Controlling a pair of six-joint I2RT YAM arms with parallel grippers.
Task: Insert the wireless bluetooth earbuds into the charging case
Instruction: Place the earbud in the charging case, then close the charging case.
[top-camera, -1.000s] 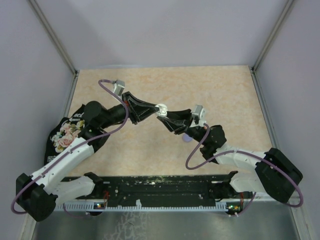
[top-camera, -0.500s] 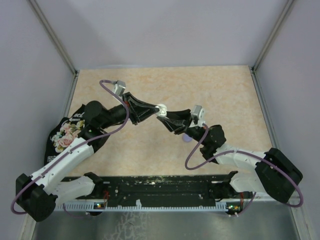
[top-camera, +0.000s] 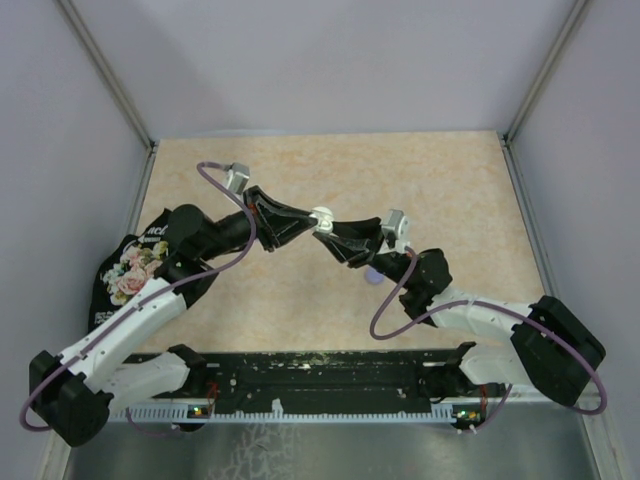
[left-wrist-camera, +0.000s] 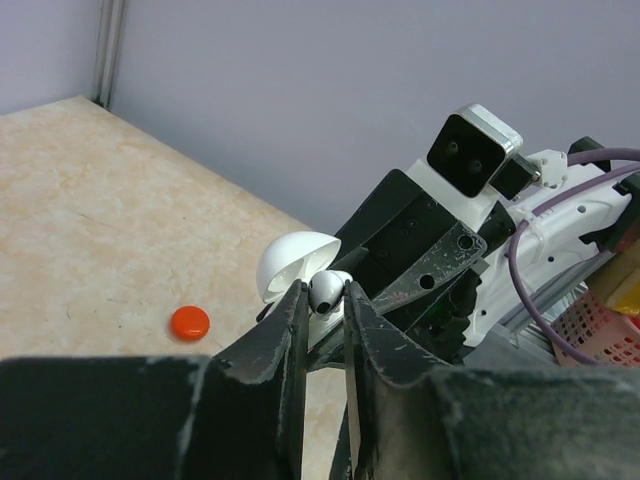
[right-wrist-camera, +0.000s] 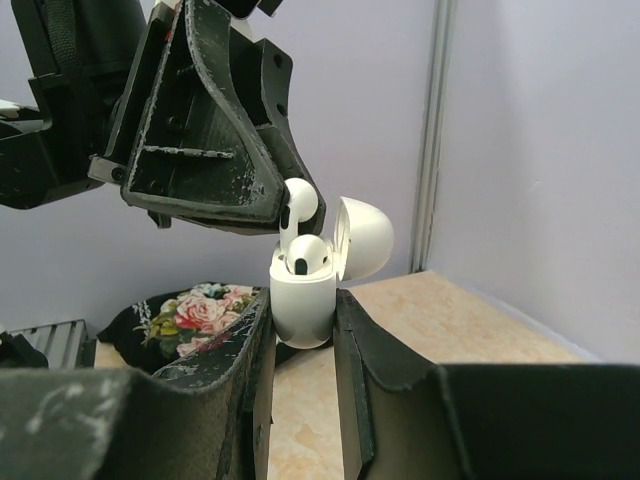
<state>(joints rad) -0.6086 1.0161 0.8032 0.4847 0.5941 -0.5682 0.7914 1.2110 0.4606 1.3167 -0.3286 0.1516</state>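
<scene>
Your left hand (left-wrist-camera: 325, 298) pinches a white earbud (right-wrist-camera: 299, 203) over the open charging case (right-wrist-camera: 302, 305). Your right hand (right-wrist-camera: 300, 335) grips this case.

**Soft, even light; near fingers blurred**

Diffuse overhead light, bright throughout, leaves only faint shadows on the table (top-camera: 450, 180). In both wrist views the fingers (left-wrist-camera: 285, 345) blur toward 6 o'clock; earbud (left-wrist-camera: 326, 290) and charging case (right-wrist-camera: 302, 300) are sharp at centre.

Around me pale lilac walls (top-camera: 330, 60) stand on three sides; my table (top-camera: 450, 180) is mottled beige; grey metal posts (top-camera: 108, 75) mark the corners.
</scene>
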